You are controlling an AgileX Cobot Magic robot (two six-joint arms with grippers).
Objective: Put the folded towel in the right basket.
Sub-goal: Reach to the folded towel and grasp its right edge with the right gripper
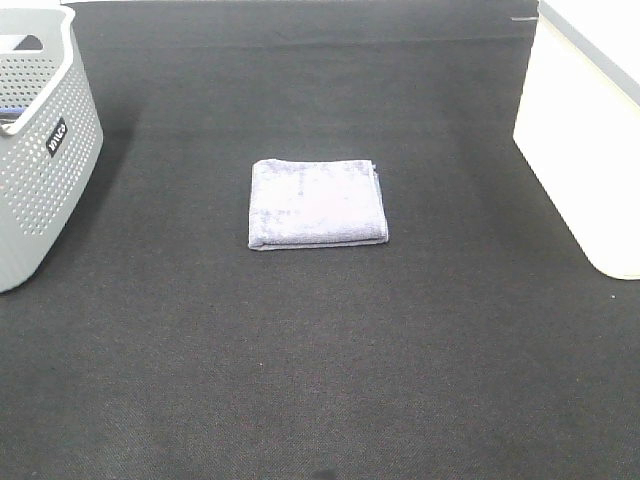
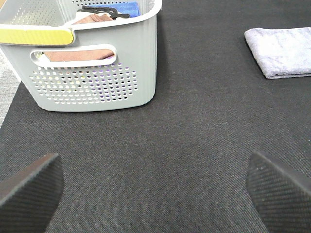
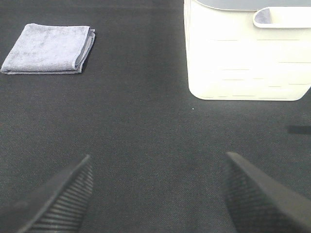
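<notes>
In the middle of the dark counter [image 1: 320, 380] lies the folded towel [image 1: 318, 203], flat, with bare counter along all four edges. At far left the grey basket [image 1: 40, 150] is cut off by the frame. Its holed wall hides most of its load, though a brown cloth [image 2: 77, 54] and a blue cloth [image 2: 127, 8] show inside. At far right the white basket [image 1: 590, 130] is also cut off, its inside unseen. Both baskets stand well apart from the towel. The left claw [image 2: 155, 194] gapes wide over bare counter, empty, only its tips showing. The right claw [image 3: 155, 194] is part open and empty.
</notes>
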